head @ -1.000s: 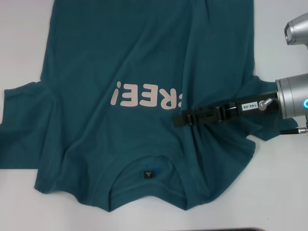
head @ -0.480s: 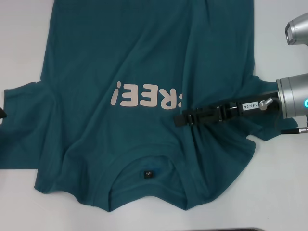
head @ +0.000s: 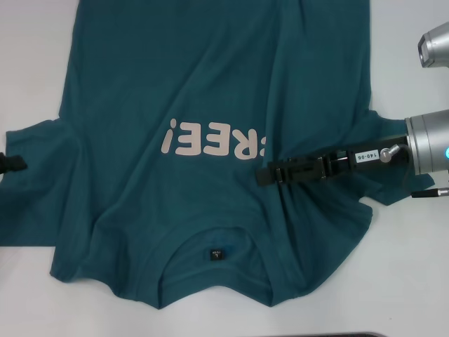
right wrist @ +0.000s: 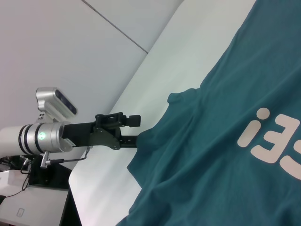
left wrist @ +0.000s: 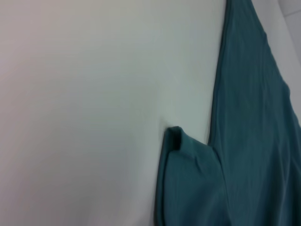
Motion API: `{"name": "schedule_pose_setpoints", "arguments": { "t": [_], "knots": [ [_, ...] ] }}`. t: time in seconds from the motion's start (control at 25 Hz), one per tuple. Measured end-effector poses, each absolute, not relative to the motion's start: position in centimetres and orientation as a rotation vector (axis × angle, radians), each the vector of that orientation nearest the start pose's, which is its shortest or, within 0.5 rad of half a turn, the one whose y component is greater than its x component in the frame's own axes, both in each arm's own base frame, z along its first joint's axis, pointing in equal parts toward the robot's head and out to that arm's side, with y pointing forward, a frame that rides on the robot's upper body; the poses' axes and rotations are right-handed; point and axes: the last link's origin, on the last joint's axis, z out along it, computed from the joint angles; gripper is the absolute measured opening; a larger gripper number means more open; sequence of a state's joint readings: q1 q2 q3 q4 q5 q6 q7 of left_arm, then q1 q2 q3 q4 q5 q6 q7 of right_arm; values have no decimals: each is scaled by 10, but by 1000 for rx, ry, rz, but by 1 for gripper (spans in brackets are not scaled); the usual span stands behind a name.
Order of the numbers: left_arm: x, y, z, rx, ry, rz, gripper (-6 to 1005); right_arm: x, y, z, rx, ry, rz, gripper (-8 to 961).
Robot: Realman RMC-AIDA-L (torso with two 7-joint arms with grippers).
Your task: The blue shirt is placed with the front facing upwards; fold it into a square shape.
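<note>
Your right gripper (head: pixel 265 173) lies low over the blue shirt (head: pixel 210 91), just past the lettering, at a fold line. I cannot tell whether it touches the cloth, nor its jaws' state. Your left gripper (right wrist: pixel 132 129) meets the sleeve's edge, jaws apart.

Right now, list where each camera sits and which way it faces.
Head: above, looking down on the blue shirt on the table; right gripper over the shirt, left gripper at its sleeve edge.
Left wrist: looks down at table and shirt sleeve; none of the robot shows.
Right wrist: looks across the shirt at the left gripper.
Shared: every view shows the shirt.
</note>
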State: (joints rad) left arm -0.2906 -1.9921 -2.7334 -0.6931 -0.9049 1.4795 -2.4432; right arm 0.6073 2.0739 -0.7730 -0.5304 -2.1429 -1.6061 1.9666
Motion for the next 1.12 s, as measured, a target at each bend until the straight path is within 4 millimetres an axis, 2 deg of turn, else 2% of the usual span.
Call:
{"name": "schedule_pose_setpoints", "arguments": {
  "t": [0.16, 0.28, 0.48, 0.72, 0.92, 1.0, 1.12],
  "knots": [
    [-389, 264, 59, 2032, 2679, 846, 828, 253, 312, -38, -2793, 1539, 561, 748],
    [-382, 267, 60, 2039, 2644, 898, 828, 255, 311, -38, -2785, 1548, 563, 748],
    [-380, 267, 61, 2044, 2634, 897, 744, 258, 309, -36, -2769, 1562, 577, 748],
    [-382, 266, 60, 2035, 2650, 877, 497, 259, 309, -34, -2760, 1567, 588, 748],
    [-383, 265, 61, 2036, 2655, 868, 342, 260, 309, -34, -2759, 1570, 588, 748],
    [-383, 265, 63, 2058, 2650, 861, 280, 260, 309, -34, -2759, 1569, 588, 748],
    [-380, 267, 67, 2184, 2596, 813, 170, 260, 309, -33, -2756, 1565, 586, 748]
  ]
}}
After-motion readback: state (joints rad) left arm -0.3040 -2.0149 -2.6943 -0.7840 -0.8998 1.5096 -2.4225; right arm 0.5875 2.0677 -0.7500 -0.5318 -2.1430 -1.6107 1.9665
